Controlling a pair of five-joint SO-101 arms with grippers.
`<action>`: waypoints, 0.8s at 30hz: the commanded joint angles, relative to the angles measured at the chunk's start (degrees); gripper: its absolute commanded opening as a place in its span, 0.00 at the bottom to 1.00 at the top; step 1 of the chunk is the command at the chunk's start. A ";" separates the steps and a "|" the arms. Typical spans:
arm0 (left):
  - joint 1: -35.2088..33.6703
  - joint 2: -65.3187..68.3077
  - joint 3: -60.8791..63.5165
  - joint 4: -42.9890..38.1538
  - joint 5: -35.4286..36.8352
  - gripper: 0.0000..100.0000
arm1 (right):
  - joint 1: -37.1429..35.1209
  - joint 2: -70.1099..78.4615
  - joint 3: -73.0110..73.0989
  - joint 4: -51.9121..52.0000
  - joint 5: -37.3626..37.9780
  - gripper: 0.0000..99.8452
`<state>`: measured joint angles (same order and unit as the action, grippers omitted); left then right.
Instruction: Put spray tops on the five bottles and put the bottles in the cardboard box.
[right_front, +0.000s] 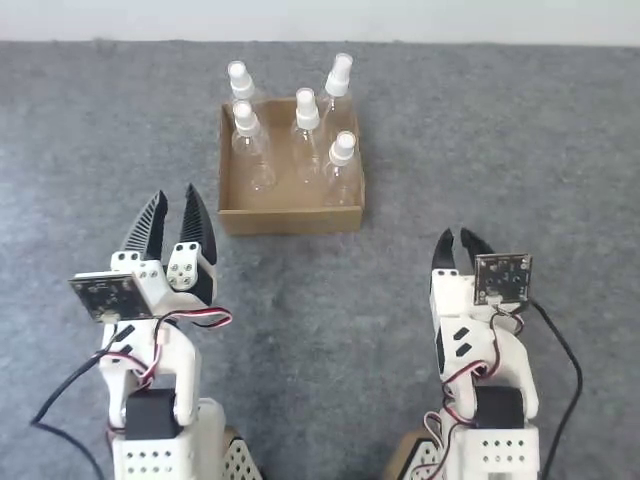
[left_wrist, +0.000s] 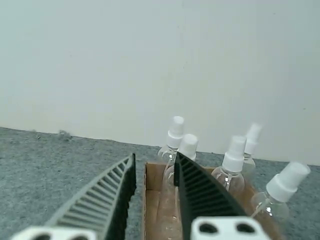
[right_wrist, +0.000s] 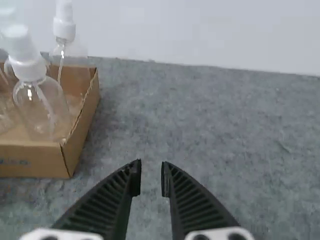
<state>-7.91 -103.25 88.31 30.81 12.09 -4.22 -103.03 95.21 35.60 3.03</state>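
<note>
Grey, carpet-like fabric covers the surface (right_front: 520, 150), and a plain white wall (right_front: 400, 20) runs along the top edge of the high view.

The cardboard box (right_front: 290, 218) sits in the upper middle of that frame, open at the top, with its low front wall facing the arms. All five clear bottles (right_front: 260, 170) stand upright inside it, two toward the back and three toward the front. Each one carries its white spray tops (right_front: 306, 107) piece, seated on the neck. The bottles stand close together; whether they touch cannot be told.

The left hand (right_front: 176, 195) is at the lower left of the high view. It points up the frame toward the box's front left corner and stops just short of it. Its two dark ribbed fingers are moderately spread and hold nothing. In the left wrist view the box and the bottles show beyond these fingers.

The right hand (right_front: 457, 236) is at the lower right, well apart from the box and pointing up the frame. Its fingers have only a narrow gap between them and are empty, over bare carpet. The right wrist view shows the box's near corner off to one side of them.
</note>
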 joint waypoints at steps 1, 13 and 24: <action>0.18 -1.05 0.22 -2.02 -2.73 0.12 | 0.22 -1.01 1.23 5.41 0.26 0.04; -1.85 -1.05 1.89 -1.93 -2.99 0.12 | 0.22 -1.01 1.23 17.71 0.53 0.04; -2.46 -1.05 5.85 -2.02 -8.35 0.12 | 0.22 -1.01 1.23 24.75 0.53 0.04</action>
<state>-10.11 -103.25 94.20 30.81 5.23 -4.22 -103.03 95.21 58.02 3.03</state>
